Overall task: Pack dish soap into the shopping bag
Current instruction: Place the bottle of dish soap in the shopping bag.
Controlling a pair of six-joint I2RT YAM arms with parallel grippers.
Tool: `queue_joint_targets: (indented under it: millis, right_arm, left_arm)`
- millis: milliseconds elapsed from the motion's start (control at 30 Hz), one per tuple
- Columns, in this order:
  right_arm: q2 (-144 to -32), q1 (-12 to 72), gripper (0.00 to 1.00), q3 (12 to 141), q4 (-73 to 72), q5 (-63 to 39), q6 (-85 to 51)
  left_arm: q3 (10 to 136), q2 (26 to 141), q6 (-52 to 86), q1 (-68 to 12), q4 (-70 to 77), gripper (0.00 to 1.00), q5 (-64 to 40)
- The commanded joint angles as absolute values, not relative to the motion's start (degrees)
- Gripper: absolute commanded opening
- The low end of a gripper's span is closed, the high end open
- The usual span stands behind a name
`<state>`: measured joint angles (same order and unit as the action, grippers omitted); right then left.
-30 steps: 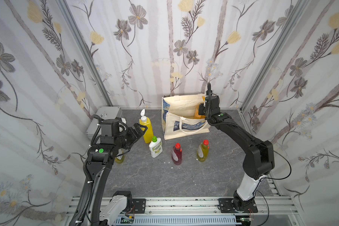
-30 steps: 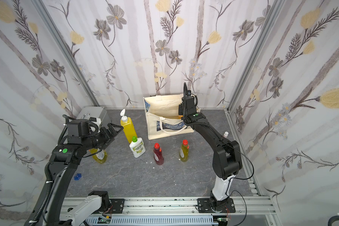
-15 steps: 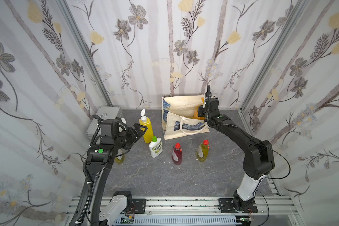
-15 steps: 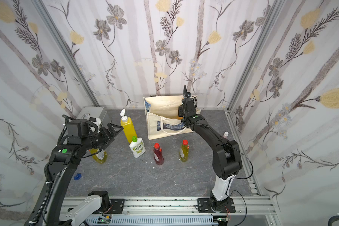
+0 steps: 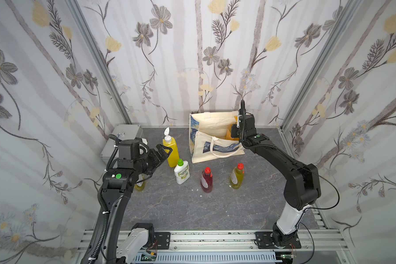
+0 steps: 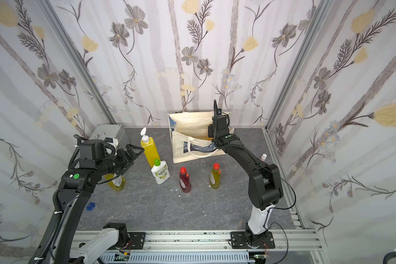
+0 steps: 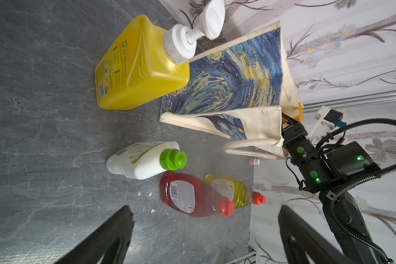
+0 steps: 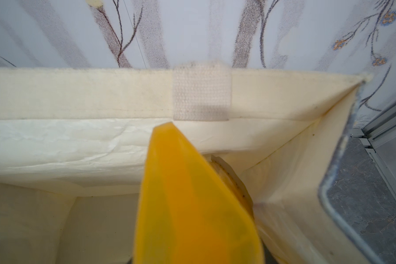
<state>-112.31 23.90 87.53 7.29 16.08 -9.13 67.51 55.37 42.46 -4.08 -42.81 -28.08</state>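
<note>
The shopping bag (image 5: 215, 137) (image 6: 192, 128) stands open at the back, cream with blue swirl panels. My right gripper (image 5: 234, 131) reaches into its right end, opening around the orange dish soap bottle (image 5: 228, 134). The bottle's orange pump (image 8: 192, 194) fills the right wrist view and hides the fingers. On the table stand a yellow pump bottle (image 5: 170, 150), a white green-capped bottle (image 5: 181, 172), a dark red bottle (image 5: 206, 180) and a yellow-green bottle (image 5: 236, 176). Another yellow-green bottle (image 6: 117, 181) is half hidden under my left arm. My left gripper (image 5: 164, 152) (image 7: 204, 212) hovers open beside the yellow pump bottle, holding nothing.
A silver metal case (image 5: 124, 134) sits in the back left corner behind my left arm. A tiny pink bottle (image 6: 263, 157) stands by the right wall. A small blue piece (image 6: 90, 205) lies near the left wall. Walls close in on three sides.
The right gripper has shifted only slightly at the bag's mouth, now opening around the orange bottle. The left arm and the standing bottles have not moved.
</note>
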Motion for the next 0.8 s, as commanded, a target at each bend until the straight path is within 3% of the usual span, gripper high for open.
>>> queue_joint_targets:
  millis: [0,467,600,767]
  right_arm:
    - [-111.5,23.8,0.39,87.2,5.3,15.6,-7.9]
    - [-112.3,23.5,0.50,85.6,6.4,13.1,-9.1]
    - [-111.5,23.5,0.61,85.4,6.9,12.8,-9.1]
    - [-108.5,23.7,0.82,84.2,6.9,10.8,-9.4]
  left_arm:
    - [67.2,55.4,43.1,-4.1,-40.4,1.00,-27.9]
    - [67.1,56.0,43.3,-4.0,-39.4,1.00,-28.0]
    - [67.0,55.8,43.5,-4.0,-39.3,1.00,-28.0]
    - [67.0,55.8,43.0,-4.1,-39.0,1.00,-27.9]
